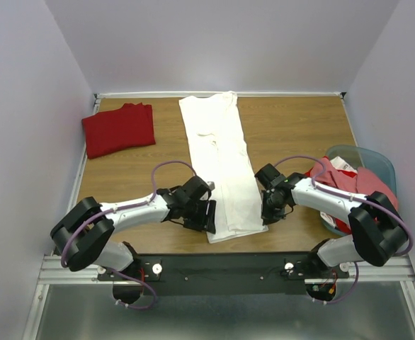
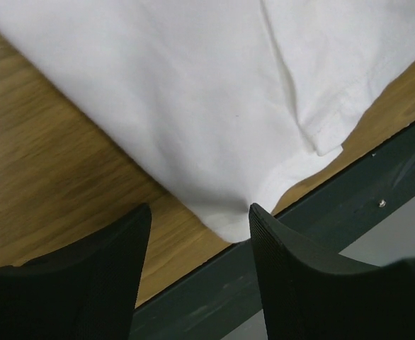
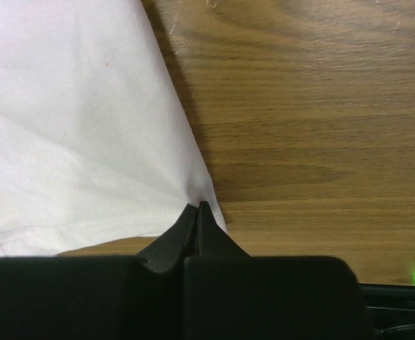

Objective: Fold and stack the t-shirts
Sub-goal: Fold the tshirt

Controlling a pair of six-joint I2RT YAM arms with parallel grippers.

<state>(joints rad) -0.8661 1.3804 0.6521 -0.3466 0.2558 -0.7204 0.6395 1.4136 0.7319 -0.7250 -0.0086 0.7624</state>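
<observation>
No writing can be read in any view. On the dark rail (image 3: 406, 304) at the near edge of the worktop (image 3: 321, 106), low right in the right wrist view, there is a faint line of pale marks that may be lettering, too blurred to make out. In the top view a white patch (image 1: 343, 164) lies on the red t-shirts (image 1: 372, 180) in the teal bin (image 1: 384, 161) at the right. It may be a label, but it is too small to tell whether it bears any print.
</observation>
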